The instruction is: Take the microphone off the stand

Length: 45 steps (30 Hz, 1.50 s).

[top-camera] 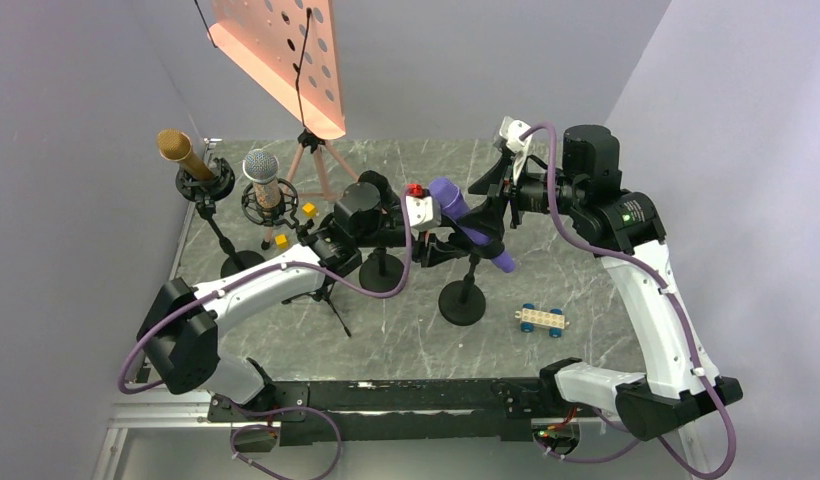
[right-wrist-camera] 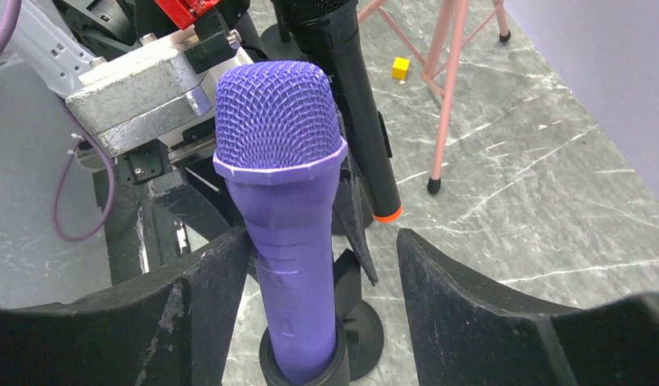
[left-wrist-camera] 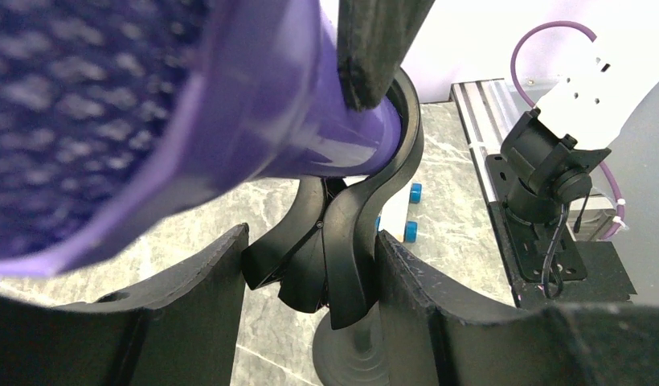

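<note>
The purple microphone (top-camera: 471, 225) (right-wrist-camera: 282, 185) sits tilted in the black clip (left-wrist-camera: 342, 241) of a short stand with a round base (top-camera: 463, 303). My left gripper (top-camera: 438, 243) (left-wrist-camera: 310, 233) comes in from the left below the microphone's head, and both its fingers press on the stand's clip. My right gripper (top-camera: 483, 205) (right-wrist-camera: 322, 241) is open around the microphone's body just above the clip. Its left finger (right-wrist-camera: 206, 297) touches the purple handle, while the right finger (right-wrist-camera: 463, 305) stands well off it. The microphone's lower end (top-camera: 502, 262) pokes out under the clip.
A gold microphone (top-camera: 181, 152) and a silver one (top-camera: 261, 170) stand on stands at the back left, beside a pink music stand (top-camera: 276, 50). Another round base (top-camera: 382, 270) is left of the stand. A toy brick car (top-camera: 542, 318) lies to the right, and yellow cubes (top-camera: 308, 209) behind.
</note>
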### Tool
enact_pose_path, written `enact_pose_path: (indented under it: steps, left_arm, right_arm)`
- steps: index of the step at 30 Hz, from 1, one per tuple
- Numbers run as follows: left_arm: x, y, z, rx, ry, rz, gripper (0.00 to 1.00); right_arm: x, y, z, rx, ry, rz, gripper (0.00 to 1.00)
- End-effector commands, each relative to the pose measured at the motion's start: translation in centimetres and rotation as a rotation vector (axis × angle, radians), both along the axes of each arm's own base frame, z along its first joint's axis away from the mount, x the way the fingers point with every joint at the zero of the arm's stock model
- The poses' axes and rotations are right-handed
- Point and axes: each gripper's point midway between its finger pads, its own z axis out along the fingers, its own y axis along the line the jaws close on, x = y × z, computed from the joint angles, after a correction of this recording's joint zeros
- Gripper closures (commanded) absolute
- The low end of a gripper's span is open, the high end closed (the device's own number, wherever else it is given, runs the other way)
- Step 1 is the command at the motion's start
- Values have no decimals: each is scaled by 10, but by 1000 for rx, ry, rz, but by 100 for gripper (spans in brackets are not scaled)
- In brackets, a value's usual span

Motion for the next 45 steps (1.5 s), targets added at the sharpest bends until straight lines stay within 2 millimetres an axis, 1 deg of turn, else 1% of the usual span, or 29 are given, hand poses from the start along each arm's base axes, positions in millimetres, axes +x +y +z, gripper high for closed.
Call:
enact_pose_path:
  steps: [1,4,8,11,13,15,16,17,19,20,21,23,25,27,30,33,39,45]
  left_arm:
    - [-4,-7,19,-29,-31,-23,74]
    - [-3,-9,23,-35,-27,-26,75]
    - [-1,-11,26,-38,-21,-25,76]
    - [1,-13,29,-44,-8,-18,76]
    - [1,-14,31,-47,-6,-20,76]
    - [1,-14,32,-45,-3,-20,75]
    - [1,-14,32,-44,1,-17,73]
    - [2,-14,32,-40,10,-10,65]
    - [6,-12,36,-41,30,25,39]
    - [10,-11,38,-42,41,58,30]
    - [10,-10,42,-43,41,61,22]
    - [4,-7,46,-38,1,37,12]
    - [-8,-4,48,-31,-37,-20,7]
    - [-18,-1,46,-18,-52,-71,5]
    - [-21,0,39,10,-42,-95,5]
    - [-22,-3,36,13,-24,-116,5]
    - [-23,-23,33,18,-11,-161,7]
    - [-30,-45,30,10,-8,-201,8]
  right_arm:
    - [-6,5,10,34,-35,45,30]
    - [-7,7,6,28,-17,63,34]
    - [-2,7,-6,13,23,45,35]
    - [3,9,-18,6,104,39,41]
    - [1,12,-21,12,104,63,52]
    - [2,13,-15,26,68,67,66]
    - [2,12,-13,25,47,71,73]
    - [1,11,-10,19,27,79,80]
    - [-3,8,-8,-3,-5,96,91]
    - [-6,6,-7,-14,-23,108,94]
    - [-10,3,-7,-19,-38,112,97]
    - [-20,-3,-2,3,-69,128,100]
    - [-31,-11,1,32,-101,158,100]
    - [-39,-17,2,50,-107,178,100]
    - [-41,-29,1,78,-99,205,100]
    - [-46,-33,2,99,-103,242,100]
    - [-51,-33,-5,125,-114,265,100]
    - [-48,-33,-2,130,-139,263,100]
